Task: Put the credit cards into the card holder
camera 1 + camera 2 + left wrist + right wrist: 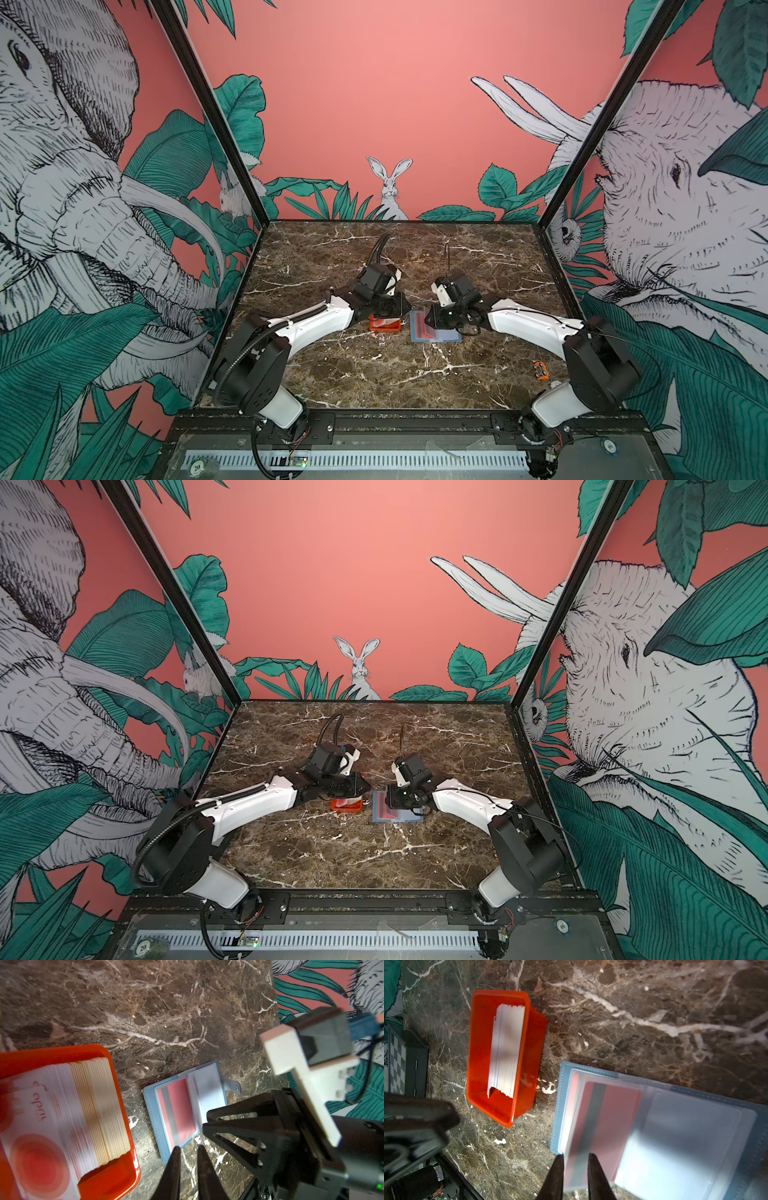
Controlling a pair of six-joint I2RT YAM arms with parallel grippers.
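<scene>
One red credit card [180,1109] sits sleeved in the open card holder [150,1105] on the counter [374,374], just beside an orange tray [52,1053] stacked with more credit cards [89,1105]. The left arm [316,322] and right arm [523,324] reach inward, wrists bent down. The left gripper [188,1150] is by the tray and the right gripper [575,1156] over the holder's edge, both jaws slightly parted and empty.

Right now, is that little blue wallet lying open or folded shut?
Open: the card holder lies spread flat, clear sleeves facing up, a red card showing inside one.
</scene>
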